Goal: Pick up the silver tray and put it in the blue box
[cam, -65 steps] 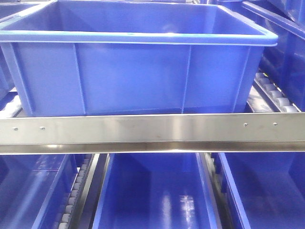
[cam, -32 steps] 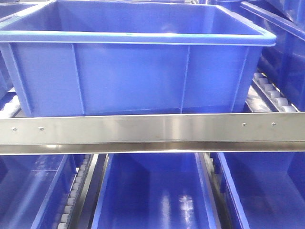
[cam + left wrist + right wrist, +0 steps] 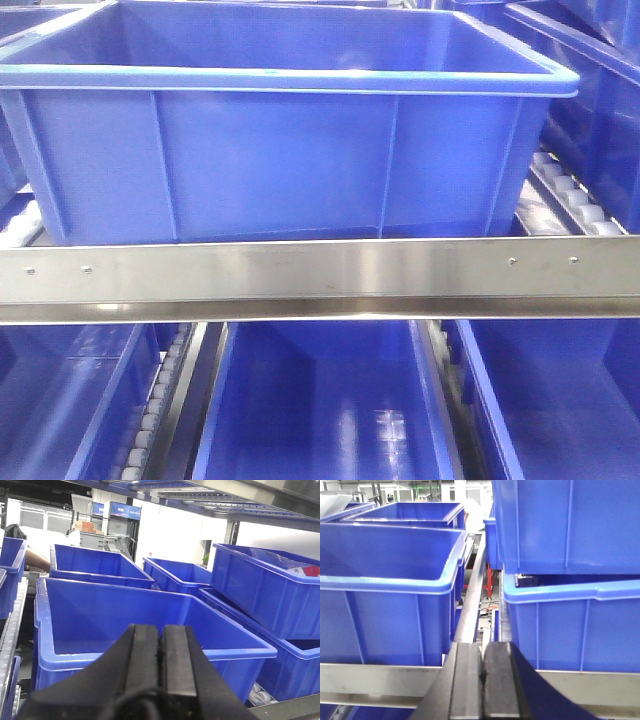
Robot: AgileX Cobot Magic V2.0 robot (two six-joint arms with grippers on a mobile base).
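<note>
Front-facing view: the blue box [image 3: 280, 150] fills the upper half of the picture, a deep crate with a thick lipped rim and upright ribs on its near wall. It sits on a rack shelf just behind a long steel rail [image 3: 320, 278] that runs straight across the middle. Its inside shows only at the top and looks bare there. The silver tray is not seen in any view, so where it lies cannot be told.

Below the rail stand more crates on a lower shelf [image 3: 320, 400], open at the top, with a strip of grey rollers [image 3: 155, 410] between the left two. Rollers also show at the right of the box [image 3: 575, 200].

In the left wrist view, the left gripper [image 3: 160, 667] has its two black pads pressed flat together with nothing between them. It sits in front of the same box [image 3: 125, 625], looking into its open top. Other blue crates stand behind and to the right.

In the right wrist view, the right gripper [image 3: 481, 680] is likewise closed, pads meeting, empty. It hangs low before the rail [image 3: 380, 680], facing the gap between the box [image 3: 385, 590] on its left and two stacked crates [image 3: 570, 570] on its right.
</note>
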